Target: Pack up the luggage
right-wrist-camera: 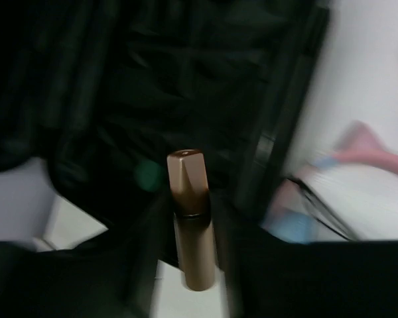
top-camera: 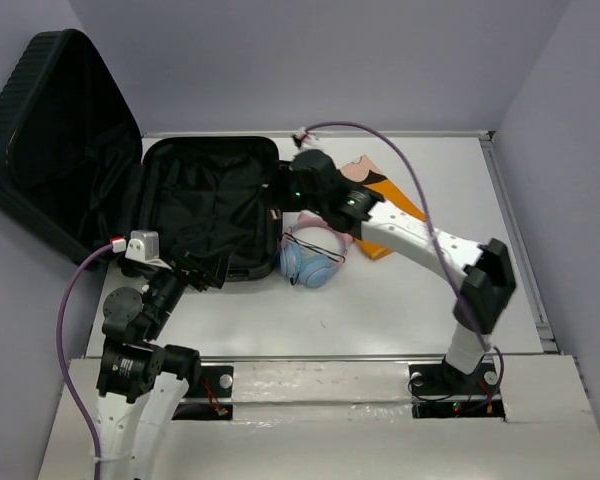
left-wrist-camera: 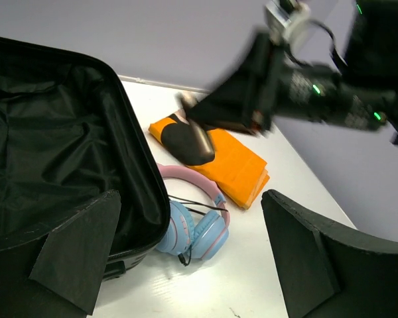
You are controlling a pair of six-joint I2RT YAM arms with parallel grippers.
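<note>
The luggage, a large black ribbed suitcase (top-camera: 210, 205), lies open on the table with its lid (top-camera: 55, 130) leaning up at the left. My right gripper (top-camera: 290, 183) hovers at the suitcase's right rim. In the right wrist view it (right-wrist-camera: 189, 265) is shut on a bronze tube with a cap (right-wrist-camera: 189, 205), with the black lining (right-wrist-camera: 152, 79) below. My left gripper (top-camera: 195, 272) is open and empty at the suitcase's near rim. In the left wrist view its fingers (left-wrist-camera: 79, 245) frame the suitcase wall (left-wrist-camera: 129, 165) and the headphones.
Blue and pink headphones (top-camera: 310, 262) lie against the suitcase's right side, also in the left wrist view (left-wrist-camera: 199, 225). A folded orange cloth (top-camera: 392, 212) with a dark printed patch on it lies behind them. Walls close in on the left, back and right.
</note>
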